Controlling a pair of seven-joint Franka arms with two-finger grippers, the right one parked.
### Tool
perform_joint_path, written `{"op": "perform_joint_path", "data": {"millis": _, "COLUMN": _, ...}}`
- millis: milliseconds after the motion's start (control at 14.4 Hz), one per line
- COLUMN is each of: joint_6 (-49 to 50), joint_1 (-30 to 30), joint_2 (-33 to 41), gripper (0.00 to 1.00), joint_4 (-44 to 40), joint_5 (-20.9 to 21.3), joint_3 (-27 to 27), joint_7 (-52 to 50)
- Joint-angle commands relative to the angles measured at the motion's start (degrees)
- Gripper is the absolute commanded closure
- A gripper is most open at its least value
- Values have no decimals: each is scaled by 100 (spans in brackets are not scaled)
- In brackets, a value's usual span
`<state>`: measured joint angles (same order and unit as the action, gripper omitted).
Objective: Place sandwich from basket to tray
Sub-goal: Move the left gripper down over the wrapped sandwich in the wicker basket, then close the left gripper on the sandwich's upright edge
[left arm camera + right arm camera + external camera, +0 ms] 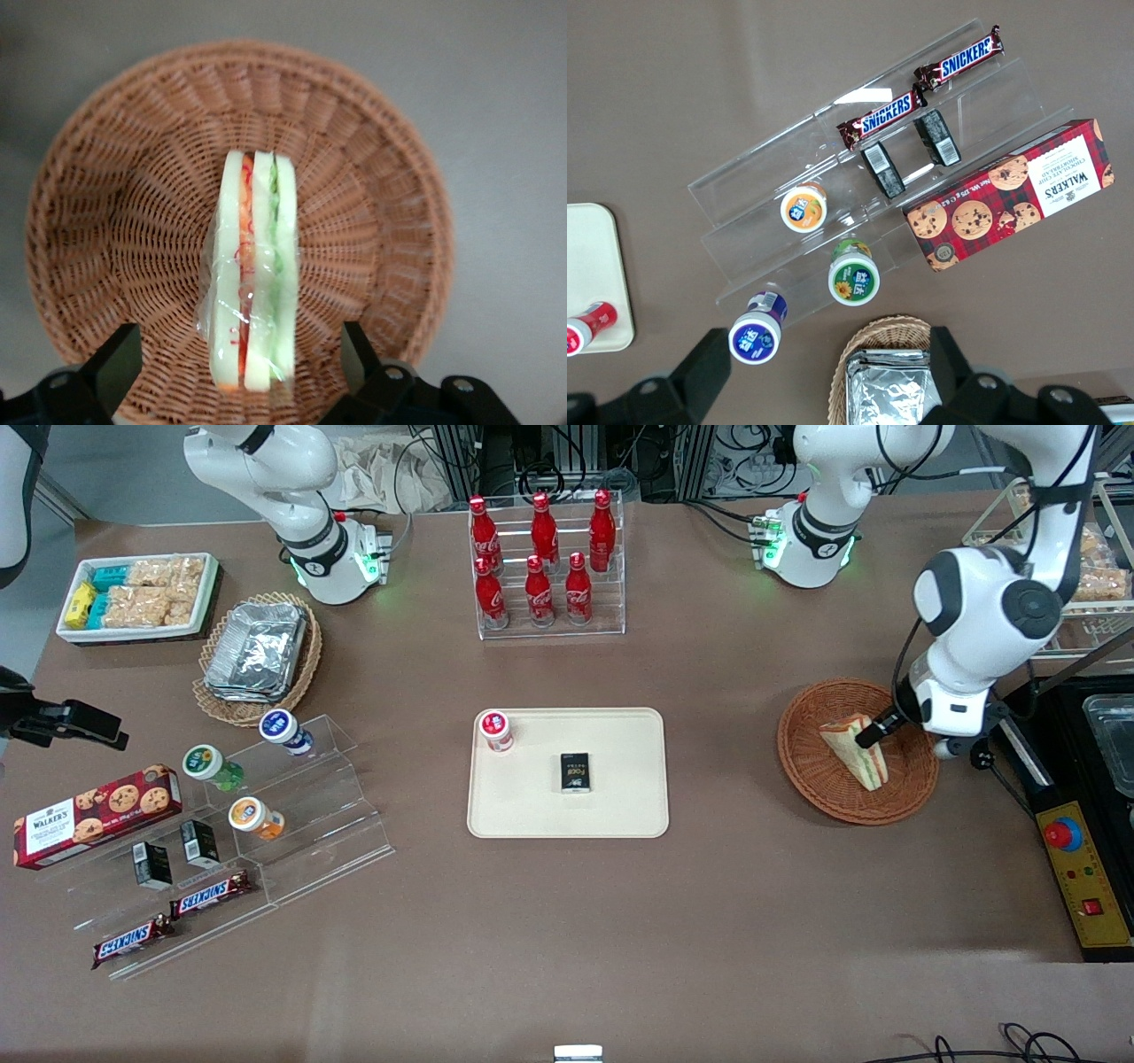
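Left gripper [237, 367] open, fingers [113, 363] either side of triangular white-bread sandwich [251, 274] w/ green + orange filling, not clamped. Sandwich stands on edge directly under gripper, inside round reddish-brown wicker basket [811, 766]. Cream rectangular plastic tray [620, 797] well apart, toward parked arm's end.

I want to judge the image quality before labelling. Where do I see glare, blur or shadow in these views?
Left wrist view: the sandwich wrap shows small glints, the basket is slightly soft, and the open gripper jaws are dark and blurred. Front view: even light, with a faint sheen on the table. Right wrist view: glare on the acrylic stand.
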<state>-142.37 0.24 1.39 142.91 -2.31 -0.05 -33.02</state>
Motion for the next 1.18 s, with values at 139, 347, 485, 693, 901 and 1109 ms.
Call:
{"op": "perform_joint_path", "data": {"millis": 139, "joint_6": -694, "joint_1": -42, "joint_2": -393, "gripper": 0, "joint_4": 254, "joint_5": 328, "joint_3": -13, "joint_7": -29}}
{"op": "perform_joint_path", "data": {"millis": 347, "joint_6": -1344, "joint_1": -42, "joint_2": -674, "gripper": 48, "joint_4": 482, "joint_5": 346, "joint_3": -30, "joint_7": -29}}
{"op": "perform_joint_path", "data": {"millis": 485, "joint_6": -1451, "joint_1": -42, "joint_2": -683, "gripper": 100, "joint_4": 527, "joint_5": 337, "joint_3": -30, "joint_7": -29}}
{"op": "perform_joint_path", "data": {"millis": 693, "joint_6": -1294, "joint_1": -42, "joint_2": -570, "gripper": 100, "joint_4": 422, "joint_5": 328, "joint_3": -109, "joint_7": -90}}
{"op": "perform_joint_path", "data": {"millis": 901, "joint_6": -164, "joint_1": -24, "joint_2": -96, "gripper": 100, "joint_4": 19, "joint_5": 337, "joint_3": -144, "joint_7": 294}}
{"op": "perform_joint_path", "data": {"millis": 1109, "joint_6": 1514, "joint_1": -15, "joint_2": 221, "gripper": 100, "joint_4": -911, "joint_5": 328, "joint_3": -145, "joint_7": 760}}
